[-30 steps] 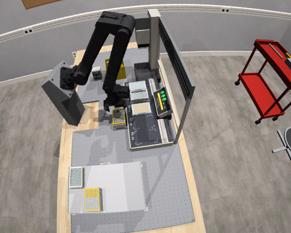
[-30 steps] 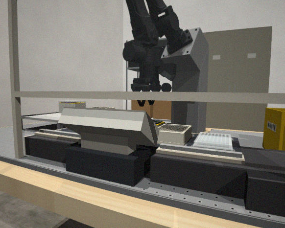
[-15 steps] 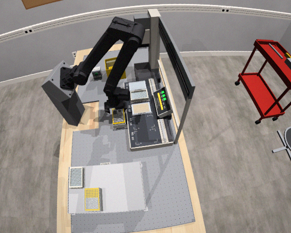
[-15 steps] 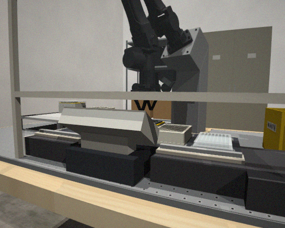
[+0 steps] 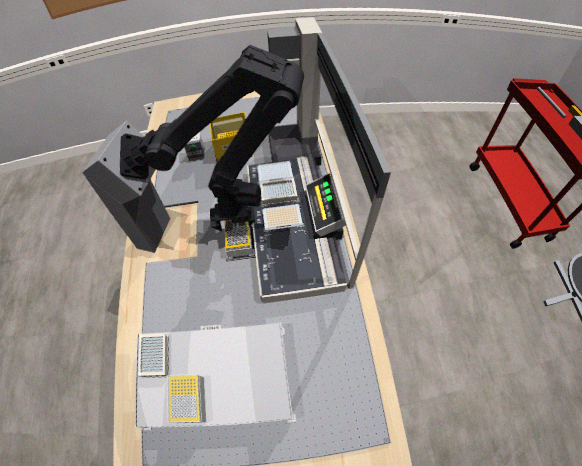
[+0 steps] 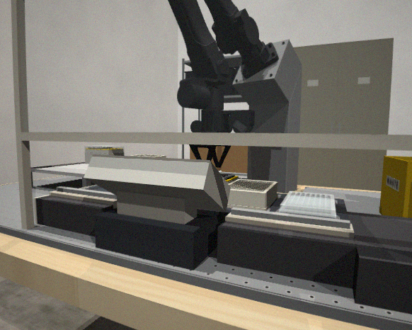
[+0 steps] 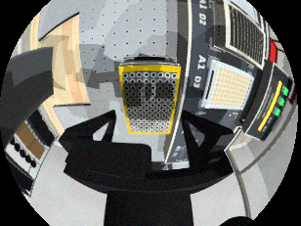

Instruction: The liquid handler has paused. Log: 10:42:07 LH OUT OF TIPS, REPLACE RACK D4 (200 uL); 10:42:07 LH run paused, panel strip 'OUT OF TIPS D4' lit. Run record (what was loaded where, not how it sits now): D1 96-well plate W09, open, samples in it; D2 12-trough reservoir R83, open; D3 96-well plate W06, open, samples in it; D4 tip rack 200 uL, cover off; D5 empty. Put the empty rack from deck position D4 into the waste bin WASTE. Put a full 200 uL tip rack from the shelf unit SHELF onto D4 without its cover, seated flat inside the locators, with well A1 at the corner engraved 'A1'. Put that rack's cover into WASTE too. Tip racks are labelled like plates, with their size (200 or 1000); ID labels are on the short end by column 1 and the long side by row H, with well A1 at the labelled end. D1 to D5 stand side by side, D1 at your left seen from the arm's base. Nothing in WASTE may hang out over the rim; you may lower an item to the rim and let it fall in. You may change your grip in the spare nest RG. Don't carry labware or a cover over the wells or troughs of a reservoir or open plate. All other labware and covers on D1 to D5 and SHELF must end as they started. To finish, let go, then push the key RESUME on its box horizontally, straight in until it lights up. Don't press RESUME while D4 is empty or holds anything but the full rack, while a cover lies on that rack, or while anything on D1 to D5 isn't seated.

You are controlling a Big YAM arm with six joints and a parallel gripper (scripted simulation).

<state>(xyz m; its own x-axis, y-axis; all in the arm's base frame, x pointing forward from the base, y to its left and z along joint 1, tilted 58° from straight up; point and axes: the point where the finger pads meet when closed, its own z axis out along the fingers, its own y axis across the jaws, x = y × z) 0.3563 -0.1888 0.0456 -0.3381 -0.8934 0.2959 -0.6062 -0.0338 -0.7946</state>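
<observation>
A yellow-rimmed tip rack (image 5: 237, 235) without a cover sits in the spare nest beside the deck, on the side toward the arm's base. In the wrist view the rack (image 7: 150, 99) lies just ahead of the fingers. My gripper (image 5: 228, 221) is open and empty, low over the rack's near end, with one finger on each side in the wrist view (image 7: 149, 136). I cannot tell whether the fingers touch the rack. Deck position D4 (image 5: 281, 246) is bare and dark, and so is D5 (image 5: 287, 273). The yellow waste bin (image 5: 227, 131) stands at the far end of the table.
Open plates and the reservoir fill D1 to D3 (image 5: 279, 192), right beside the gripper. The sloped panel (image 5: 324, 201) and the frame stand behind the deck. The shelf unit (image 5: 214, 375) holds a white rack (image 5: 152, 354) and a yellow rack (image 5: 184, 398). The key box (image 5: 195, 149) stands near the bin.
</observation>
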